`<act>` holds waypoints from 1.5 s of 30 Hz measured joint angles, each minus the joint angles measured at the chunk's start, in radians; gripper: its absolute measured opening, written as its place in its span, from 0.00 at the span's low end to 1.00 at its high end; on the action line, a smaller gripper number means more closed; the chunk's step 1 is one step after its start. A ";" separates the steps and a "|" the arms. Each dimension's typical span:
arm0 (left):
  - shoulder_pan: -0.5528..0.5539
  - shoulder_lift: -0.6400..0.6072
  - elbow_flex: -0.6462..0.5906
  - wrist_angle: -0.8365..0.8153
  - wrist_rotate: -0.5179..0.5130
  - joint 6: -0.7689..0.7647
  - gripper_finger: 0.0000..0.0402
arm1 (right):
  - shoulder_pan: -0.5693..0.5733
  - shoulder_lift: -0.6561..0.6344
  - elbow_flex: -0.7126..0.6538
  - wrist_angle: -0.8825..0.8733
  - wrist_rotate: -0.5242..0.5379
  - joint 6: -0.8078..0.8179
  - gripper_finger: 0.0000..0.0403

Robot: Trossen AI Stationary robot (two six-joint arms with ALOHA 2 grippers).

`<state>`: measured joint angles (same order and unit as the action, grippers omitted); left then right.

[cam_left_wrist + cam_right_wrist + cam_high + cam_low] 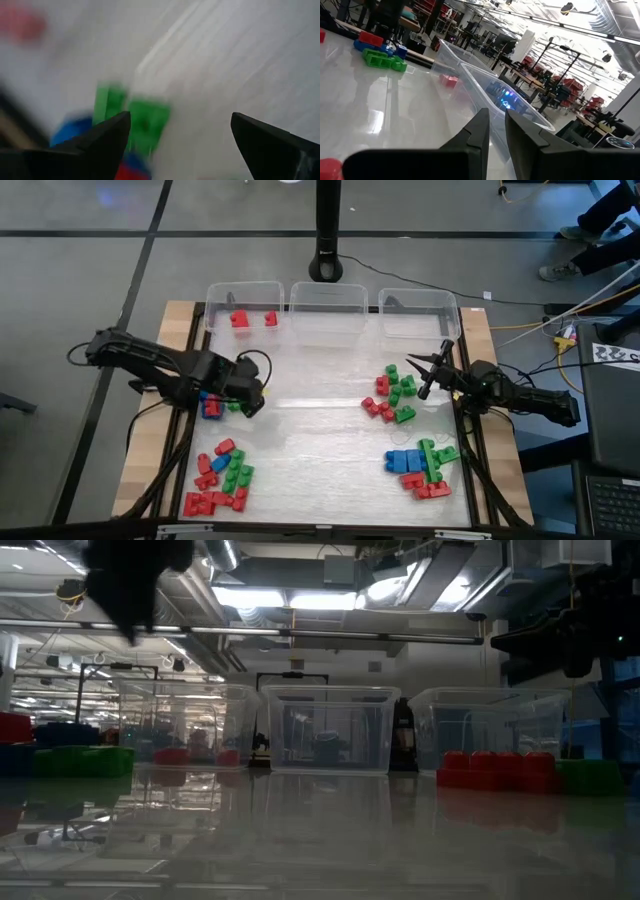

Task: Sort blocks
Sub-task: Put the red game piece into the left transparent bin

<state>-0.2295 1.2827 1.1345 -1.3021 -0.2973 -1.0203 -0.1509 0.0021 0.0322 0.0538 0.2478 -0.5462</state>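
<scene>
Fingers spread, left gripper (252, 402) hovers over green blocks (134, 120), seemingly lining up a pick (nothing held); right gripper (432, 370), pinched together and empty, waits aside

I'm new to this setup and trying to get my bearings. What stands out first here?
Four heaps of small red, green and blue studded plastic bricks dot the pale table. Three clear plastic bins line its far edge; only the left one holds red bricks. The open left gripper hovers by the left heap.
</scene>
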 joint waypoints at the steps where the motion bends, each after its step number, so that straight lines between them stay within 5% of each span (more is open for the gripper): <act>1: -0.005 0.016 0.000 -0.038 0.029 -0.050 0.83 | 0.000 0.000 0.000 0.000 0.002 0.000 0.16; 13: -0.056 0.096 -0.073 -0.195 0.139 -0.337 0.83 | 0.000 0.000 0.000 0.000 0.003 0.019 0.16; 45: -0.099 0.096 -0.425 0.054 0.212 -0.553 0.82 | 0.000 0.000 0.000 -0.004 0.006 0.024 0.16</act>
<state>-0.3281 1.3785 0.7094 -1.2485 -0.0857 -1.5735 -0.1509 0.0025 0.0322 0.0498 0.2543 -0.5221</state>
